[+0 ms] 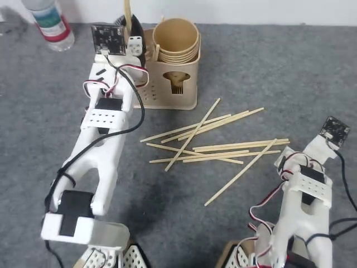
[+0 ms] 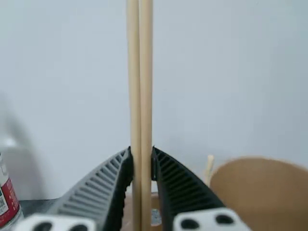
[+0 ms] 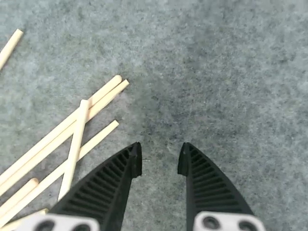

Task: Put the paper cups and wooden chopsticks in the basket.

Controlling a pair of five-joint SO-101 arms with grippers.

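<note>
- The left fingers [image 2: 108, 178] are clenching two chopsticks [image 2: 139, 72], holding them upright and side by side near the tabletop's far edge.
- In the high view, that pair is standing at the side of the basket [image 1: 178, 95] that faces the left edge.
- The basket is sitting near the far edge, carrying a stack of cups [image 1: 175, 34] in its larger compartment.
- Loose chopsticks [image 1: 223, 148] are lying scattered and crossing mid-tabletop, between the two arms.
- The right fingers [image 3: 115, 183] are hanging released, parted over bare tabletop toward the right edge, just beside the ends of several loose chopsticks.
- A bottle [image 1: 51, 23] is standing at the far left corner.
</note>
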